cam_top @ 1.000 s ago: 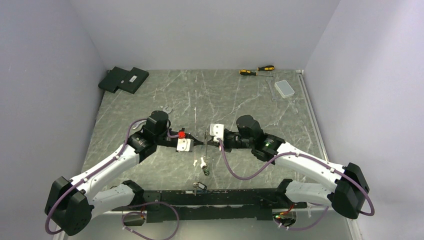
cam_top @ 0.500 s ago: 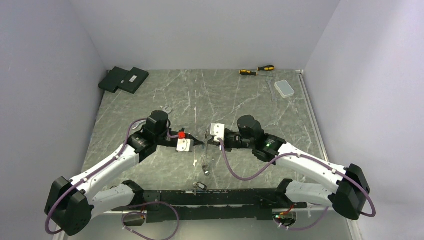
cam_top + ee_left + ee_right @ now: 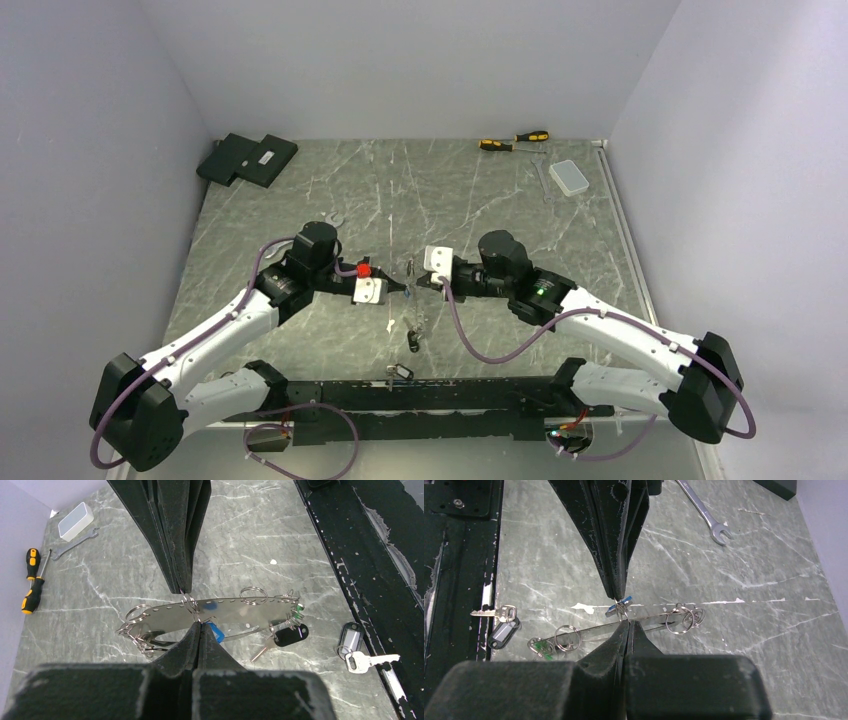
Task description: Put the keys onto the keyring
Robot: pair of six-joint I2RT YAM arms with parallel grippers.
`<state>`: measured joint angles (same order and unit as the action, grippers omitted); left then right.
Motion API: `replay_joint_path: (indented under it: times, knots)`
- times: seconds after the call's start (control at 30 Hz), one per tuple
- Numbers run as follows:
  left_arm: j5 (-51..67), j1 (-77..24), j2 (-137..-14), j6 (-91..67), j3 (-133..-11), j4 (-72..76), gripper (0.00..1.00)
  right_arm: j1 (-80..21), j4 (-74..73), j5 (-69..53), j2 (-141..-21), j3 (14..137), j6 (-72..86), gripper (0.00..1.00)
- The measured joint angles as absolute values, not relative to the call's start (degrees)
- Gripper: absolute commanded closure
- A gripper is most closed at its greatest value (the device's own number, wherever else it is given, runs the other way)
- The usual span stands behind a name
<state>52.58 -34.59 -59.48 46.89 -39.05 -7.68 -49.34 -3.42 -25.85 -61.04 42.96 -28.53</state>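
Note:
The keyring (image 3: 235,611) is a shiny flat metal strip with holes, carrying several small split rings, and it hangs in the air at mid-table (image 3: 410,318). My left gripper (image 3: 200,624) and right gripper (image 3: 629,621) meet tip to tip from opposite sides, each shut on a small ring at the strip's middle. The blue-headed key (image 3: 215,631) hangs right at that ring. At one end of the strip dangles the green-headed key (image 3: 298,610), with a black-tagged key (image 3: 291,635) beside it. From the right wrist the green head (image 3: 540,647) shows at the lower left.
A grey-tagged key (image 3: 350,641) lies on the table beside the black base rail (image 3: 350,555). Screwdrivers (image 3: 513,141), a wrench (image 3: 541,178) and a white box (image 3: 571,177) sit at the back right. Black boxes (image 3: 247,158) are at the back left, and another wrench (image 3: 704,512) lies near the left arm.
The hanging keyring has swung and turned between the tips. The right gripper has barely moved. Both grippers stay shut.

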Motion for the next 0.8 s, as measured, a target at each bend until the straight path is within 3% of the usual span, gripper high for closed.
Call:
replay_joint_path:
  times: [0.8]
  knots:
    - [51.9,-34.7,-58.3,46.9,-39.0,-7.3,1.00,-49.3,-2.9,-25.8,-59.7,42.5,-28.4,1.00]
